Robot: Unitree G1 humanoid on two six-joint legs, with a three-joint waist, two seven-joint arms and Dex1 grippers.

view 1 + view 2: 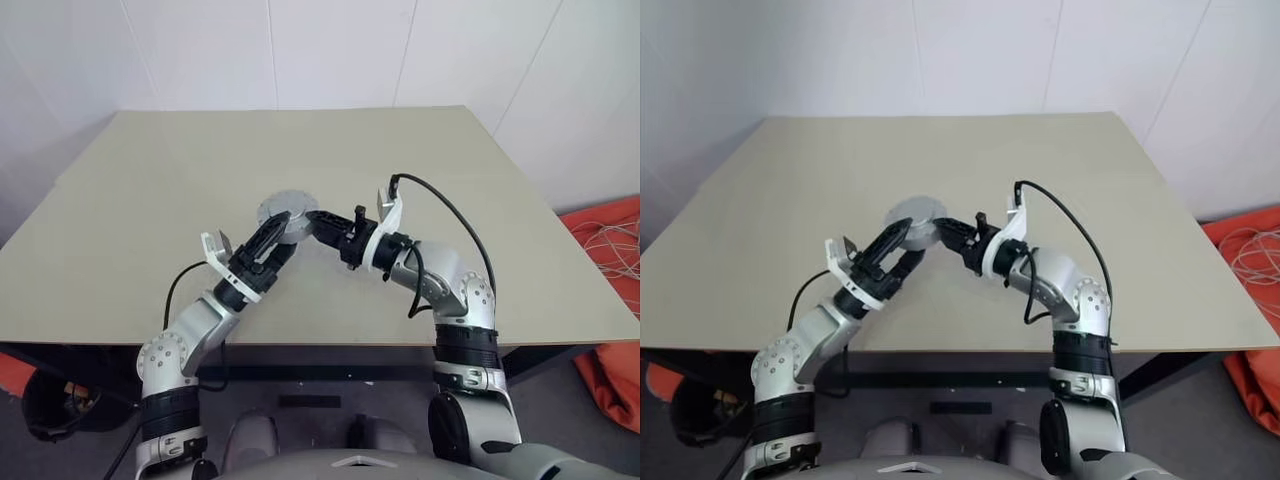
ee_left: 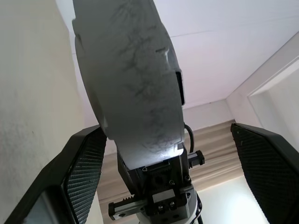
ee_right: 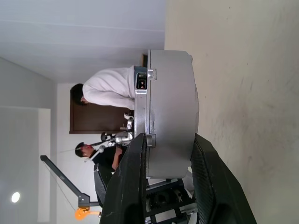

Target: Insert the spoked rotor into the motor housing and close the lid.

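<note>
The right claw (image 1: 322, 222) is clamped on the edge of a round grey metal piece (image 1: 287, 210), holding it lifted above the beige surface (image 1: 150, 200), roughly over the middle of it. In the right wrist view the two black fingers (image 3: 128, 182) pinch the rim of this piece (image 3: 170, 112), which there looks like a fairly thick grey drum standing on edge — thicker than a single thin disc, so it may well be the motor housing with the lid already on it, though no seam or winding is visible to confirm that. The left claw (image 1: 268, 243) is spread wide, its fingers (image 2: 86, 172) standing on either side of the same grey piece (image 2: 131, 84) without visibly pressing on it; it looks posed to take the piece or to steady it.

No separate spoked rotor, copper windings or loose lid lies anywhere on the surface, so my judgement is that the parts are already gathered into this one held assembly. If so, the insertion is done, and what is left is seating or checking the lid and setting the unit down. (Two people can be seen far behind, in the right wrist view.)
</note>
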